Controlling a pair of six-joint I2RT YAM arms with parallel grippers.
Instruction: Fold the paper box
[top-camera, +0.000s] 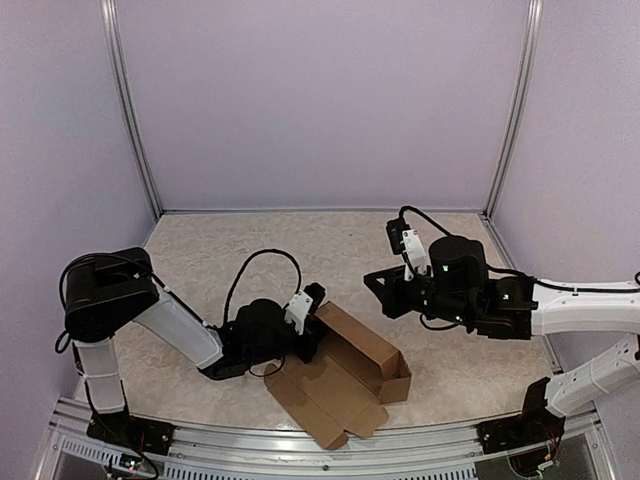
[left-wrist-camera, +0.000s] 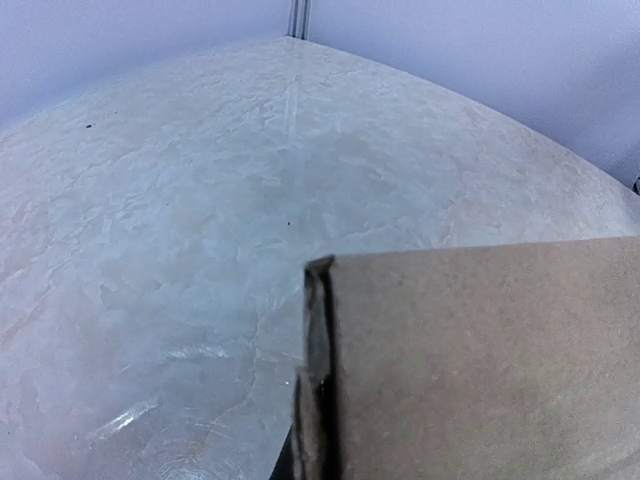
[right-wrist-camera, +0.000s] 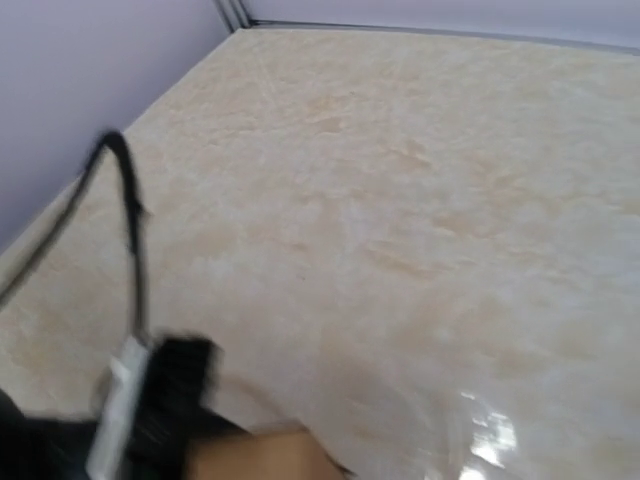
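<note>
Your left gripper (top-camera: 308, 306) sits low at the far left corner of the plain brown die-cut cardboard paper box (top-camera: 345, 378), and it is pinched down tight, apparently on the end of the box's upright far wall; the left wrist view backs that up, with a cardboard edge (left-wrist-camera: 480, 360) filling its lower right corner, though the fingers themselves are out of that shot. You'll find your right gripper (top-camera: 378, 288) raised to the right of the box and apart from it, touching nothing, and its jaws are nearly closed. The box lies near the middle of the pale marbled table top (top-camera: 250, 250), close to the near edge. By my reading you're partway through: the long far wall and the right end stand up, while a broad panel with its flaps lies flat toward the near side. Raising the remaining walls, tucking the tabs and closing the top look left to do. Hard to read: the right wrist view is blurred, showing only a thin black cable (right-wrist-camera: 130, 210), a dark smear of the left arm and a sliver of cardboard (right-wrist-camera: 265, 455) at its bottom edge, and the inside creases of the box are too small to judge
</note>
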